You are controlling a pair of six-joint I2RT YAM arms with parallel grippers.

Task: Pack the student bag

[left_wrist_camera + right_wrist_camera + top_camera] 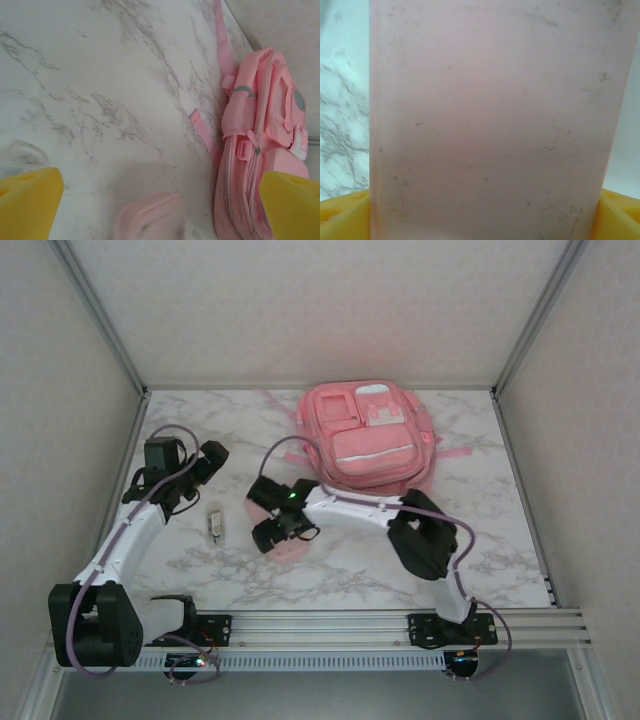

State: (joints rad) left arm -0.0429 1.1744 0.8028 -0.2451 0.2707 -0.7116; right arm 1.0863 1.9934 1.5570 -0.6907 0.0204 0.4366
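The student bag (368, 435), a large pink backpack with white-trimmed pockets, lies at the back middle of the table; its side and zip (250, 165) face the left wrist view. A small flat pink pencil case (292, 546) lies in front of the bag. My right gripper (275, 517) is down over it. In the right wrist view the case (490, 115) spans the whole gap, its edges against both yellow fingers (340, 215). My left gripper (205, 465) hovers open at the left with nothing between its fingers (30, 200). The pencil case (150, 217) shows blurred ahead of it.
A small clear and white item (214, 523) lies on the marble table (480, 540) between the two grippers. Loose pink straps (220, 45) trail from the bag. Frame posts and walls close the table in on three sides.
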